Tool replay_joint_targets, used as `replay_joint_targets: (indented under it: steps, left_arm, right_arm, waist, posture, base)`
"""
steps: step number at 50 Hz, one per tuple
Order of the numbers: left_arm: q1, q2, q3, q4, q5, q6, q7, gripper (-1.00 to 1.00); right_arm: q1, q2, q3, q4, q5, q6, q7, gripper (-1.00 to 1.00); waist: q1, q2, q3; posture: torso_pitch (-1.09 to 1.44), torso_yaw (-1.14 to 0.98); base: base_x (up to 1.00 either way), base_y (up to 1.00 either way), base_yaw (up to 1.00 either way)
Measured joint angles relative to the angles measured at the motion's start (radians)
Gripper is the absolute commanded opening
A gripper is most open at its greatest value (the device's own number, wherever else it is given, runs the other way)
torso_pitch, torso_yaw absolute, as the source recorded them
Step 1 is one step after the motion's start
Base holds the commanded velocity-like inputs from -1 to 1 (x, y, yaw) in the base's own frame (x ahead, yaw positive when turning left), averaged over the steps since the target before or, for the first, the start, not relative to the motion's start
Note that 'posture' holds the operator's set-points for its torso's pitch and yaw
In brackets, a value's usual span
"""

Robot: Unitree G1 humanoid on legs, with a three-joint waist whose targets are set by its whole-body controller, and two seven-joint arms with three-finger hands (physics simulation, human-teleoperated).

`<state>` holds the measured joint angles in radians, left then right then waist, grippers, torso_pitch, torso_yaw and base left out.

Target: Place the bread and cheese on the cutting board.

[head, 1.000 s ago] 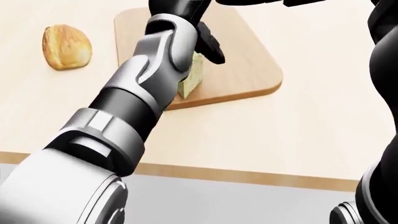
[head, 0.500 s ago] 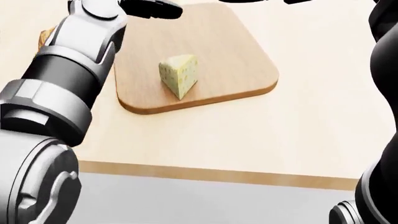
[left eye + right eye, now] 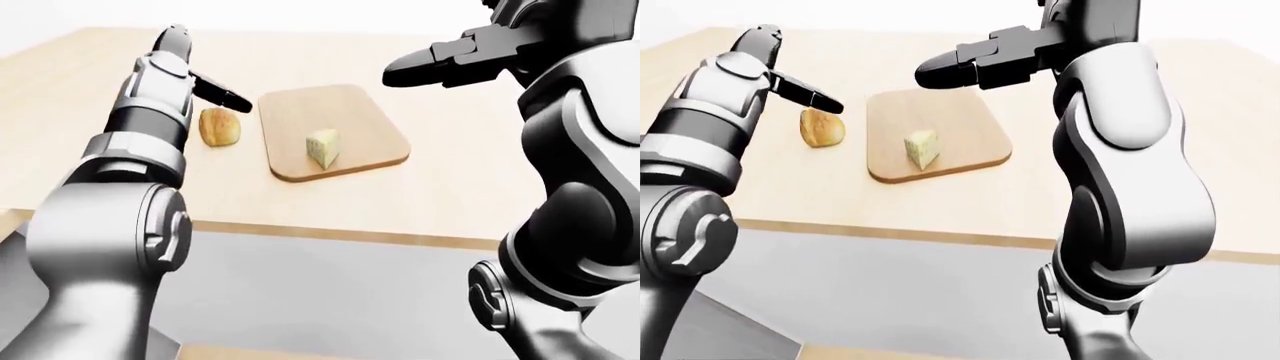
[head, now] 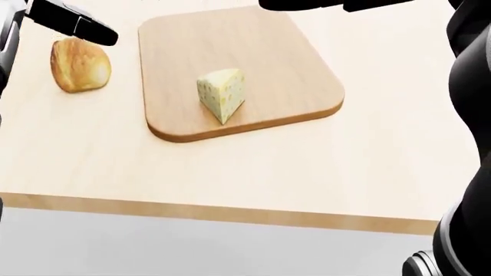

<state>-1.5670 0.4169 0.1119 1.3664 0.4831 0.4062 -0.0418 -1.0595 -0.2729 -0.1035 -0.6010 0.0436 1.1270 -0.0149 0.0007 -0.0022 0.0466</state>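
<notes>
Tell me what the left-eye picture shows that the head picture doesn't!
Only the left-eye view shows the robot's whole left arm and the right hand held open high above the table.

Only the head view gives a close look down: the holes in the cheese show clearly, and the arms are mostly cut off.

Both show the bread lying on the table beside the cutting board, the cheese on the board, and the left hand open just above the bread.

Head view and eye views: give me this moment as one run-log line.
cheese: on cutting board | bread: on table, left of board | left hand: open, above bread | right hand: open, raised, empty
</notes>
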Motion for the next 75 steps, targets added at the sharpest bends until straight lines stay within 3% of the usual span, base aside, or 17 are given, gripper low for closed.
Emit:
replay_joint_targets:
  steps: [10,44,56,75]
  left_arm:
    - [-0.004,0.02,0.007,0.007,0.044,0.064,-0.179,1.0]
    - [0.017,0.016,-0.031,-0.004,0.172,-0.015,-0.383,1.0]
    - [0.031,0.019,-0.045,-0.007,0.217,-0.006,-0.439,1.0]
    - [0.06,-0.001,-0.054,0.0,0.283,-0.026,-0.433,1.0]
  right_arm:
    - [0.008,0.008,0.006,0.002,-0.01,-0.005,0.006,1.0]
    - [0.008,0.016,0.009,0.004,-0.028,-0.006,0.017,1.0]
    - [0.011,0.02,0.01,0.0,-0.035,-0.004,0.022,1.0]
    - [0.007,0.019,0.006,0.002,-0.033,-0.005,0.022,1.0]
  waist:
    - [-0.002,-0.006,0.006]
    - [0.002,-0.009,0.001]
    - [0.002,-0.01,0.001]
    - [0.001,-0.012,0.001]
  posture:
    - [0.0,0.0]
    - [0.0,0.0]
    - [0.0,0.0]
    - [0.0,0.0]
  base:
    - [0.0,0.0,0.0]
    - [0.0,0.0,0.0]
    - [0.0,0.0,0.0]
    - [0.0,0.0,0.0]
